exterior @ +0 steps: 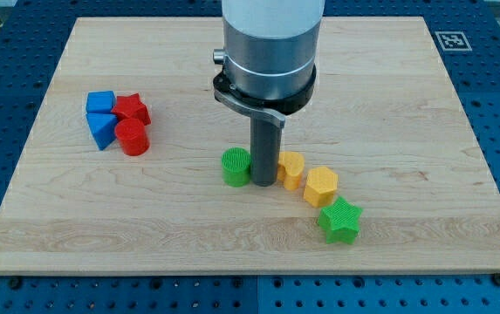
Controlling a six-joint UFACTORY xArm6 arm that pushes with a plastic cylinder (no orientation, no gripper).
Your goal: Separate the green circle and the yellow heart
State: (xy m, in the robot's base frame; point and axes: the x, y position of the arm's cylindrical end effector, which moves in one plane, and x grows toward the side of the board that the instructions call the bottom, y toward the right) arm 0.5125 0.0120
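The green circle (236, 166) sits on the wooden board (389, 96) just left of centre. The yellow heart (291, 169) lies a short way to its right. My tip (263, 182) stands on the board in the narrow gap between them, close against the green circle's right side and the yellow heart's left side. The rod's upper part and the arm's grey body rise above it and hide the board behind.
A yellow hexagon (321, 187) lies right of the heart, with a green star (340, 220) below-right of it. At the left are a blue cube (100, 102), a blue block (102, 128), a red star (132, 108) and a red cylinder (133, 138).
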